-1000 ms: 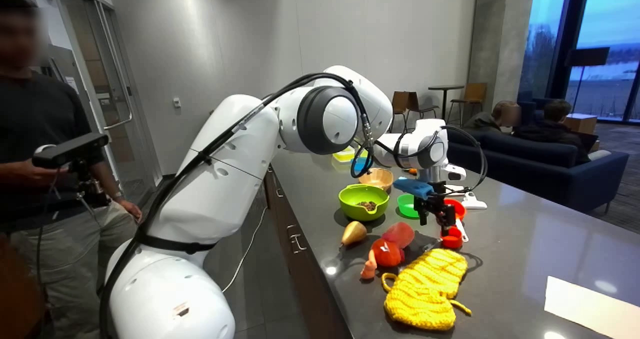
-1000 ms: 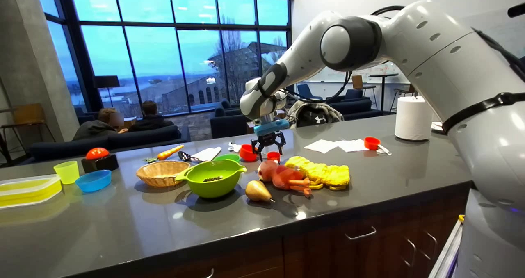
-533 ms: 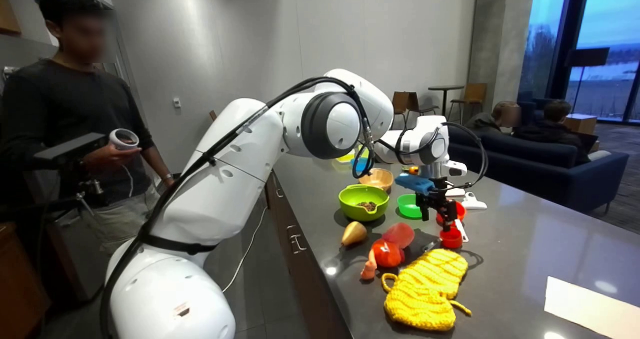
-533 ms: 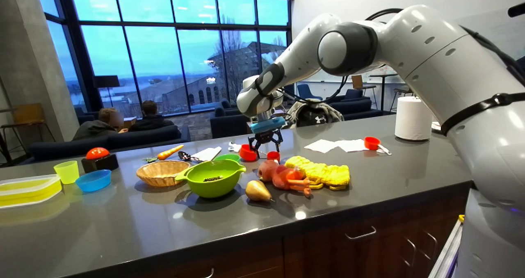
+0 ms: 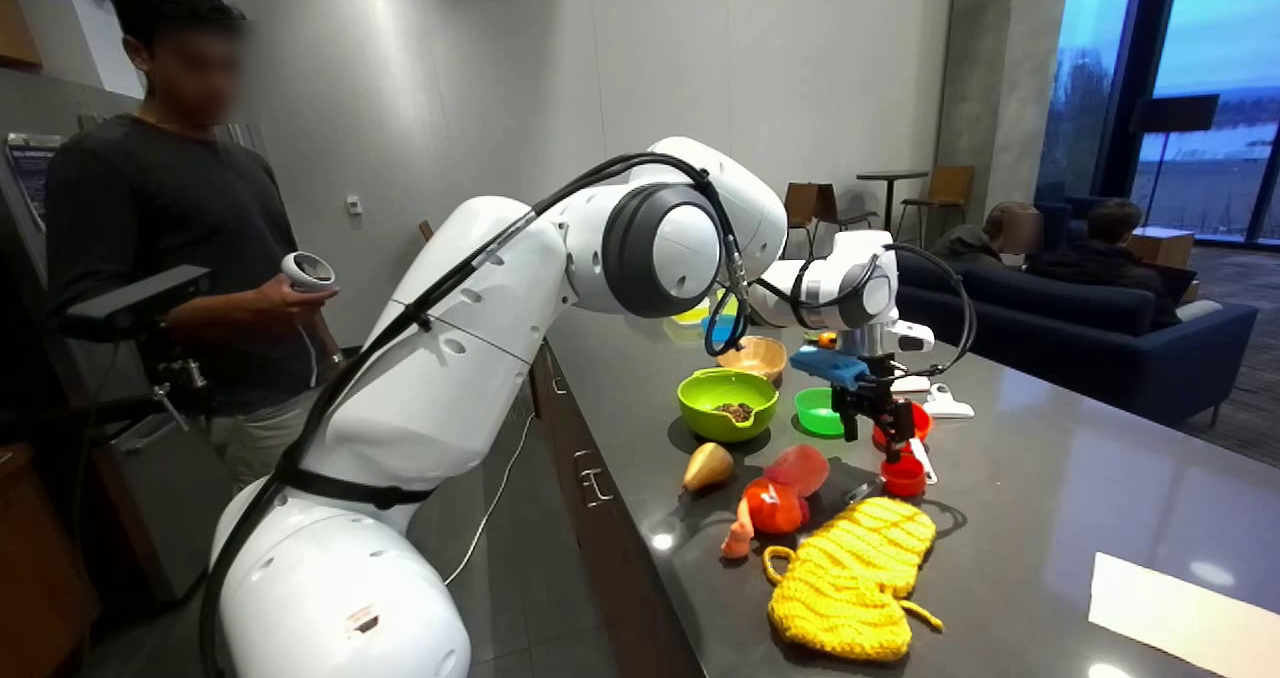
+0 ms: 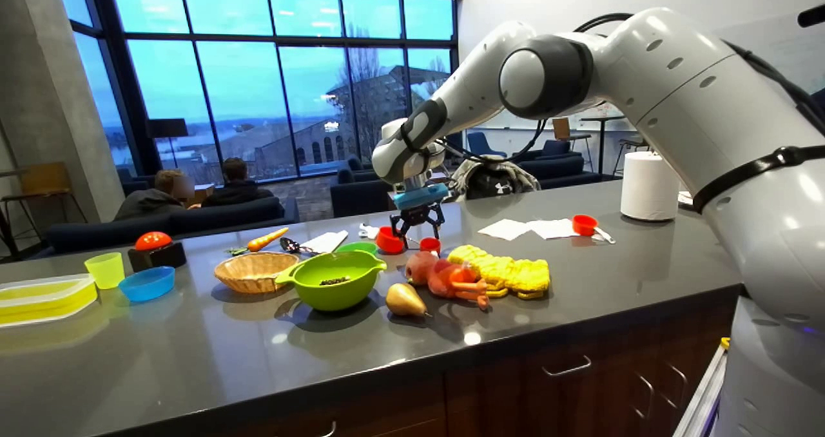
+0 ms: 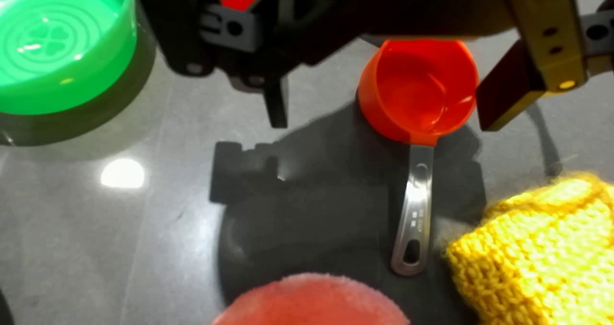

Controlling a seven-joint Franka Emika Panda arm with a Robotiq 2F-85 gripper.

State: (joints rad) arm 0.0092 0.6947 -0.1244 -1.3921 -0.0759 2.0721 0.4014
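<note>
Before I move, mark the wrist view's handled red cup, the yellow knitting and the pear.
Red cup [image 7: 418, 92]: in the wrist view, bowl interior.
Yellow knitting [image 5: 855, 580]: in an exterior view, centre.
Pear [image 6: 405, 300]: in an exterior view, body.

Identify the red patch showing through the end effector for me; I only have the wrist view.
Observer: By its place, a larger red cup; both exterior views show it near the small red cup.
Operator: And what stands beside the green bowl, outside my picture?
Observer: A lime bowl, bigger than the green bowl.
Operator: Anything in the lime bowl?
Observer: Yes, a small heap of dark bits; I can't tell what they are.
</note>
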